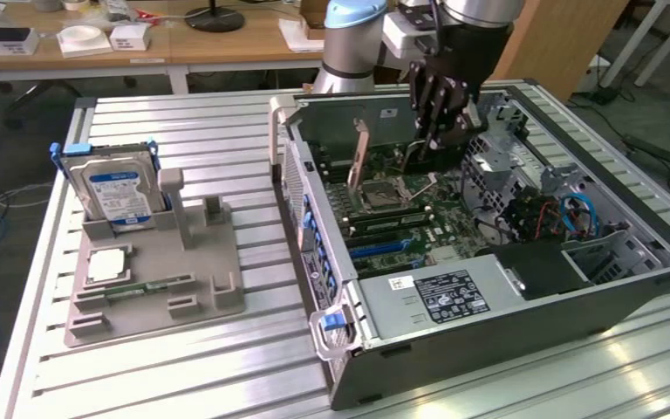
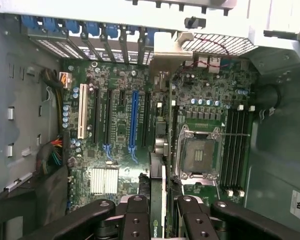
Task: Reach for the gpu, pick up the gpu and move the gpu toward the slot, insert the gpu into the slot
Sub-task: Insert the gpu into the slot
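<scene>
Where the exterior view looks down on a worktop [image 1: 195,131], an open case [image 1: 452,340] lies on its side. The pincer [image 1: 438,140] reaches inside, clenched on the gpu [image 1: 362,150], which appears to hang above the motherboard [image 1: 428,218], not seated.

From the wrist view, the pincer [image 2: 160,210] grips the gpu [image 2: 159,170] edge-on, its line running just beside the blue slot [image 2: 135,120].

Likely risk: a tilted or offset card could strike the board beside its slot, or slip in the grip.
</scene>
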`<state>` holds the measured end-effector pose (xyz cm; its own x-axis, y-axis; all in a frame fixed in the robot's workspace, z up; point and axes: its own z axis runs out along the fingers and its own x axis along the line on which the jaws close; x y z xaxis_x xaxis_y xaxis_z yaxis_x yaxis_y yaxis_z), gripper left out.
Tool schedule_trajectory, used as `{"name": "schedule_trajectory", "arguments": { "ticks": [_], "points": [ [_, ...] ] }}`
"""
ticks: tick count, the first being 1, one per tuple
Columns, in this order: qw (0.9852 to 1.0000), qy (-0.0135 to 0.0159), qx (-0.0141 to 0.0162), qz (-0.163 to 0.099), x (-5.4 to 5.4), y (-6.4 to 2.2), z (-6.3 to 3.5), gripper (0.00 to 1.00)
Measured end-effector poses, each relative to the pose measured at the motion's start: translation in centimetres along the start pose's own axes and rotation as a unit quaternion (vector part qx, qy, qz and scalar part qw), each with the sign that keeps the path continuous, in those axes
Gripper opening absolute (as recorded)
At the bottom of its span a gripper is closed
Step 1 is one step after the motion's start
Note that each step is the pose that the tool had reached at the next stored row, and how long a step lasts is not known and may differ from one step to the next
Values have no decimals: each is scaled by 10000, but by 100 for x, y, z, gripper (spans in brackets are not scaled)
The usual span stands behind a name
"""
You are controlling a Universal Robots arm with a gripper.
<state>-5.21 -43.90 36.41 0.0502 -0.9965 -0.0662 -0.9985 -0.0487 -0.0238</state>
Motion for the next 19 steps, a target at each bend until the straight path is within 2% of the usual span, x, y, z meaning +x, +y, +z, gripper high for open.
{"name": "schedule_trajectory", "arguments": {
  "ticks": [4, 6, 8, 11, 14, 19],
  "points": [
    [10000, 1, 2, 6, 50, 3, 60, 26],
    [10000, 15, 2, 8, 53, 4, 89, 26],
    [10000, 51, 16, 32, 54, 4, 107, 26],
    [9997, 60, 42, 239, 58, 5, 157, 26],
    [9987, 67, 68, 496, 61, 6, 199, 26],
    [9985, 85, 75, 545, 95, 10, 248, 26]
  ]
}}
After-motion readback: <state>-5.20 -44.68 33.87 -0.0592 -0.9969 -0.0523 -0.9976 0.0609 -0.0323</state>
